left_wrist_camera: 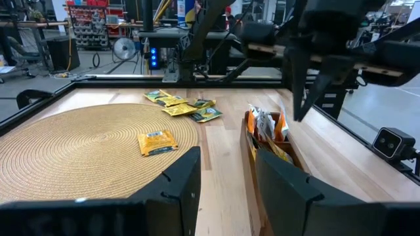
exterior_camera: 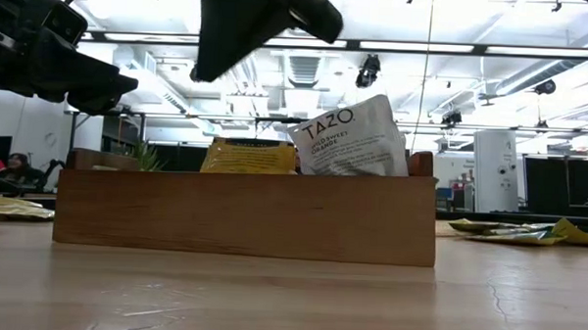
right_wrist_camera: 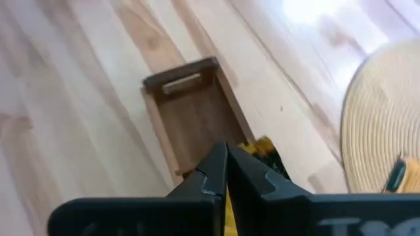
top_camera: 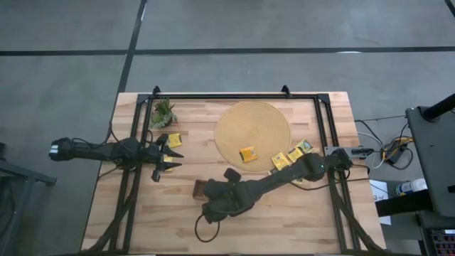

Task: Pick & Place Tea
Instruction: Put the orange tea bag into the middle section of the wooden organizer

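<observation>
The right hand (right_wrist_camera: 226,172) is seen above the near end of the brown tray (right_wrist_camera: 197,118), its fingers pressed fully together. No sachet can be made out between them, so it is judged to be empty. Sachets already stand in the tray: a yellow one (exterior_camera: 248,156) and a white one (exterior_camera: 354,138) show above its wall in the low view. The rest of the tea is spread elsewhere: one sachet (top_camera: 247,153) lies on the round mat (top_camera: 252,128), a small cluster (top_camera: 291,155) sits at the mat's edge on the bench (top_camera: 142,220), and two lie near the left hand (top_camera: 168,158), which is held part open over the bench, beside the small plant (top_camera: 163,112). A drop into the tray seems just completed; the next move calls for the right hand to be lifted, opened and carried to the sachet on the mat.
</observation>
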`<state>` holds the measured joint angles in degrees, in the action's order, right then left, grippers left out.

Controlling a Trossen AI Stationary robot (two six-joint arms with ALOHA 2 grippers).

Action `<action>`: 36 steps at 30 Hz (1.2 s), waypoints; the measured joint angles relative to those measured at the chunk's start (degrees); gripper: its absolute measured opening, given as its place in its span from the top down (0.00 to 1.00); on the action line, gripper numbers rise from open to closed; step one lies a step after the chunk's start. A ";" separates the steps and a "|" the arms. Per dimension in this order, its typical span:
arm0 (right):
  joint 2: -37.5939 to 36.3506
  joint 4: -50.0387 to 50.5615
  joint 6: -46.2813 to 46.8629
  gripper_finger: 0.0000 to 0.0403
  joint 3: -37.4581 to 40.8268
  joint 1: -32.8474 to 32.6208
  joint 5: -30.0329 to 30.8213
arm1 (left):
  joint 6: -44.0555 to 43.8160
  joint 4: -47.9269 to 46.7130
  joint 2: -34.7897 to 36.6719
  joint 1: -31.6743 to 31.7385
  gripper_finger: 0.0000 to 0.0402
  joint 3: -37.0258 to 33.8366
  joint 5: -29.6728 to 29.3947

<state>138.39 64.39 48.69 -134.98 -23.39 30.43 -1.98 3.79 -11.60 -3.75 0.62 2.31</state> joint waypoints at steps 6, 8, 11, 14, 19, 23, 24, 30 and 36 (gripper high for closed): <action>-1.00 -3.75 -9.24 0.98 -0.01 -0.01 -0.60 | 0.00 0.00 -0.01 0.00 0.65 0.00 0.00; -1.05 -3.23 -15.58 0.98 -0.01 0.03 -0.48 | 0.00 0.02 0.01 0.00 0.65 0.00 -0.02; -1.05 -2.28 -29.05 0.98 -0.01 0.22 -0.43 | 0.00 0.01 0.01 -0.01 0.65 0.00 -0.01; -1.28 -2.39 -36.17 0.98 -0.01 0.41 -0.42 | 0.00 0.00 -0.01 0.00 0.65 0.00 0.00; -1.36 -1.49 -35.42 0.98 -0.01 -0.10 -1.19 | 0.01 0.00 0.01 -0.01 0.65 0.00 -0.02; -1.55 1.66 -35.38 0.98 -0.01 -1.13 -1.82 | 0.01 0.00 0.00 -0.01 0.65 -0.01 -0.01; -1.70 3.10 -35.41 0.98 -0.01 -1.26 -1.93 | 0.00 0.00 0.01 0.00 0.65 0.00 -0.02; -2.92 13.56 -31.20 0.98 0.01 -1.21 6.30 | 0.01 0.00 0.00 -0.01 0.65 0.00 0.00; -6.37 17.43 -31.44 0.98 0.59 -1.07 10.28 | 0.01 0.00 -0.03 -0.02 0.65 0.00 -0.01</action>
<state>132.02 81.82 17.25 -134.40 -24.46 40.71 -1.97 3.79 -11.63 -3.77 0.62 2.29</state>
